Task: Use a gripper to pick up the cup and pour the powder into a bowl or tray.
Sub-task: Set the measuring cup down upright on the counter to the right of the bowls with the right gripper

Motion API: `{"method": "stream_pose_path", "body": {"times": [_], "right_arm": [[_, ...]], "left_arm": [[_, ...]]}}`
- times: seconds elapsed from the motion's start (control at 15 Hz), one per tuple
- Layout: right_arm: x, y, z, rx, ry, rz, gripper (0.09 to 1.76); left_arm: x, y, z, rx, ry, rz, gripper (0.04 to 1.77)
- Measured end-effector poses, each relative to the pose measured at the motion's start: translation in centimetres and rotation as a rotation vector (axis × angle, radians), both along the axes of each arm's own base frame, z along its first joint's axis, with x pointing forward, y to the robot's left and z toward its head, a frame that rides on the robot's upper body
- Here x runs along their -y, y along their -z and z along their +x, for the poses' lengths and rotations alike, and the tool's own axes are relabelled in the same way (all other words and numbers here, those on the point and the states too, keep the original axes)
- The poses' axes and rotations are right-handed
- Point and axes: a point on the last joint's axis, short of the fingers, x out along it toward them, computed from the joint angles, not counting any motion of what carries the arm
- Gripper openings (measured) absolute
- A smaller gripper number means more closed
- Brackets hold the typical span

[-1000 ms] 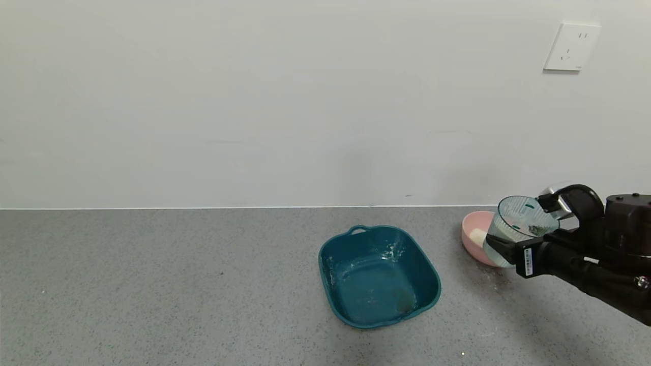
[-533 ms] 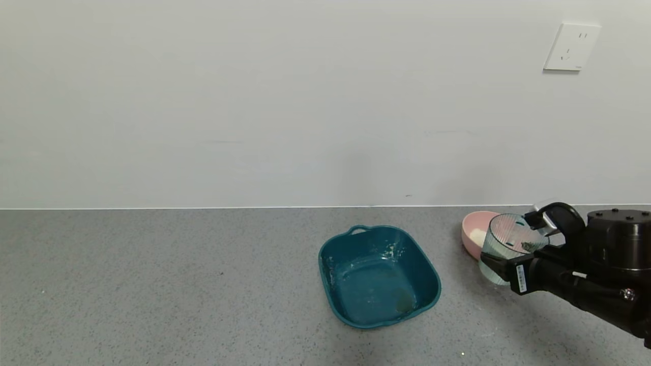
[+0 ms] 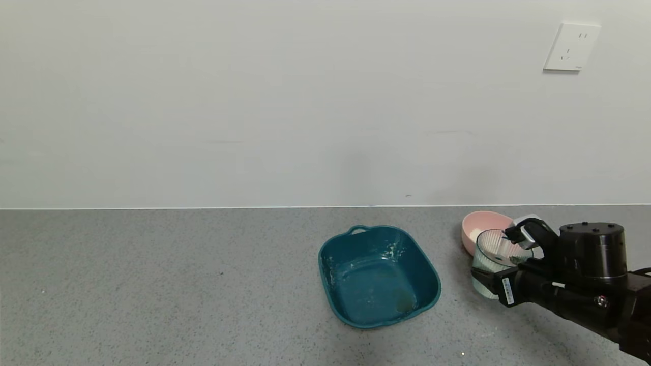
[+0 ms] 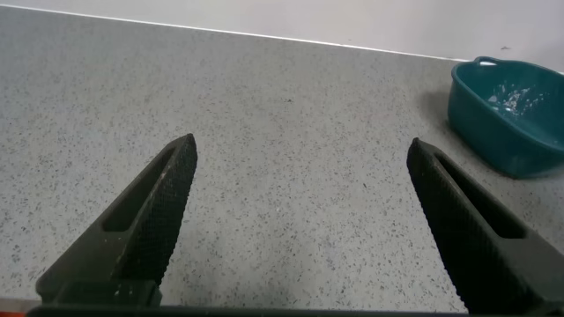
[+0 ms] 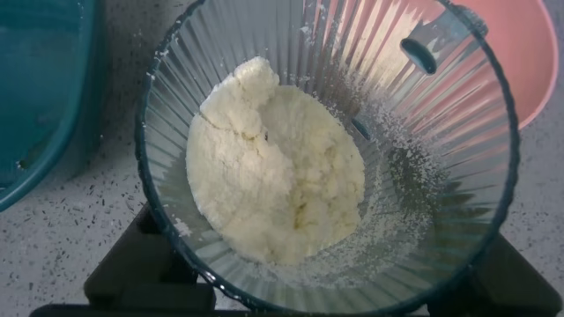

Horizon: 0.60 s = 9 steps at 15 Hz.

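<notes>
Lowered since earlier: right tool [image 3: 501, 272] clamped on cup [image 3: 493, 259], beside bowl [image 3: 480, 226].

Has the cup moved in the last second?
Yes. The cup, held by the right gripper, has dropped lower and left, nearer the counter, against the fixed pink bowl.

Ribbed cup [image 3: 492, 256] upright in right hand [image 3: 501, 264], powder [image 5: 278, 172] inside, beside pink bowl [image 3: 480, 226].

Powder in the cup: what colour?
Creamy white powder, clumped in the ribbed cup; clearest in the right wrist view.
</notes>
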Motion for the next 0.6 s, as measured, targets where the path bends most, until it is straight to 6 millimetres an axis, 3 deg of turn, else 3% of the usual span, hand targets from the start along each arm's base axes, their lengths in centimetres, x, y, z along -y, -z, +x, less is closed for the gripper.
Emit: {"method": "stream_pose_path", "body": {"times": [0.6], "right_arm": [[-0.3,2.5,0.8,-0.023,-0.002,-0.010,1.34]], "left_arm": [[0.0,0.0,0.0,0.000,0.000,0.000,1.72]]}}
